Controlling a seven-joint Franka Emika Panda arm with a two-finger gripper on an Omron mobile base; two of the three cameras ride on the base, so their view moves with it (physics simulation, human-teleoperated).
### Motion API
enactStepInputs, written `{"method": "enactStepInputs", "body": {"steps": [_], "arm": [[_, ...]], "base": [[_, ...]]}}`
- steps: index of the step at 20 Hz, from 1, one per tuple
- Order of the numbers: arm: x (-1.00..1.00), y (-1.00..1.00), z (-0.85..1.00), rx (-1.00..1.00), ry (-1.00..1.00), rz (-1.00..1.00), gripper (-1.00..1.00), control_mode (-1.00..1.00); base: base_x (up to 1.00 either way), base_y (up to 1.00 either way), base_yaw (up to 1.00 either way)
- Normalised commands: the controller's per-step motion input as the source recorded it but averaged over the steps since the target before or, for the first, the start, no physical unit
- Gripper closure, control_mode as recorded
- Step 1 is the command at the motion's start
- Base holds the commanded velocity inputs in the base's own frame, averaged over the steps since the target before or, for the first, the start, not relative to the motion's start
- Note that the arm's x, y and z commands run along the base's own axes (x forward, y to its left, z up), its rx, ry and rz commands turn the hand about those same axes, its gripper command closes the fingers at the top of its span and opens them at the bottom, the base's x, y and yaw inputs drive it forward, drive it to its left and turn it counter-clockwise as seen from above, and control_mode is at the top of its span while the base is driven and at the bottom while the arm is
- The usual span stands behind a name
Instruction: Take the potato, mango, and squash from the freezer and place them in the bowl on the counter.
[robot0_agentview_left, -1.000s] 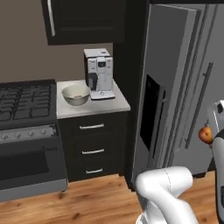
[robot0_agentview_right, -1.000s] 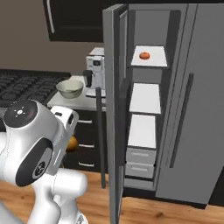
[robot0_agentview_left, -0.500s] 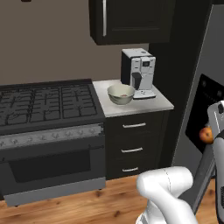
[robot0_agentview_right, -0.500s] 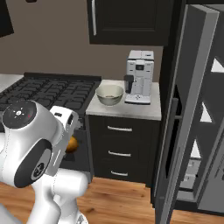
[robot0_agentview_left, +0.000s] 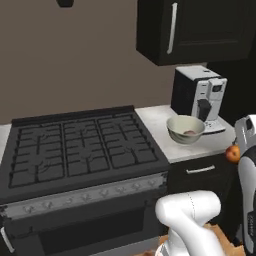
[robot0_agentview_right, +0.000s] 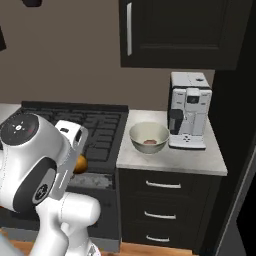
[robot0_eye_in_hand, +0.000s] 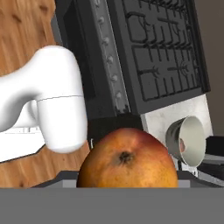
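Note:
My gripper (robot0_agentview_left: 236, 150) is shut on the mango (robot0_agentview_left: 231, 154), a red-orange rounded fruit held at counter height off the counter's right front corner. In the right base view the mango (robot0_agentview_right: 80, 164) peeks out behind my arm, in front of the stove. It bulks large in the hand view as the mango (robot0_eye_in_hand: 127, 159), hiding the fingertips. The cream bowl (robot0_agentview_left: 186, 129) stands on the light counter (robot0_agentview_left: 155, 122) beside the coffee machine, also seen as the bowl (robot0_agentview_right: 149, 137) and the bowl (robot0_eye_in_hand: 189, 140). A small pinkish-brown thing lies in it; I cannot tell what. The freezer door's edge shows at the right of the right base view; the squash is out of view.
A black gas stove (robot0_agentview_left: 80, 150) lies left of the counter. The coffee machine (robot0_agentview_right: 189, 110) stands right of the bowl, under a black wall cabinet (robot0_agentview_left: 195, 30). Black drawers (robot0_agentview_right: 162, 210) with silver handles sit below the counter (robot0_agentview_right: 167, 159).
The base has driven left, so both base views slid from the open freezer to the stove and counter. The mango stays in my gripper.

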Motion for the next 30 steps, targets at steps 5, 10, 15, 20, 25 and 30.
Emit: {"method": "enactStepInputs", "body": {"steps": [5, 10, 15, 20, 25, 30], "arm": [[0.00, 0.00, 0.00, 0.00, 0.00, 0.00, 1.00, 1.00], [0.00, 0.00, 0.00, 0.00, 0.00, 0.00, 1.00, 1.00], [0.00, 0.00, 0.00, 0.00, 0.00, 0.00, 1.00, 1.00], [0.60, -0.15, 0.00, 0.05, 0.04, -0.05, 1.00, -1.00], [1.00, -0.18, -0.19, 0.03, 0.01, -0.06, 1.00, -1.00], [0.93, -0.18, -0.46, 0.07, 0.00, -0.05, 1.00, -1.00]], "base": [[1.00, -0.10, -0.21], [1.00, -0.16, -0.23], [1.00, -0.26, -0.05], [0.40, -0.09, -0.03], [0.00, 0.00, 0.00], [0.00, 0.00, 0.00]]}}
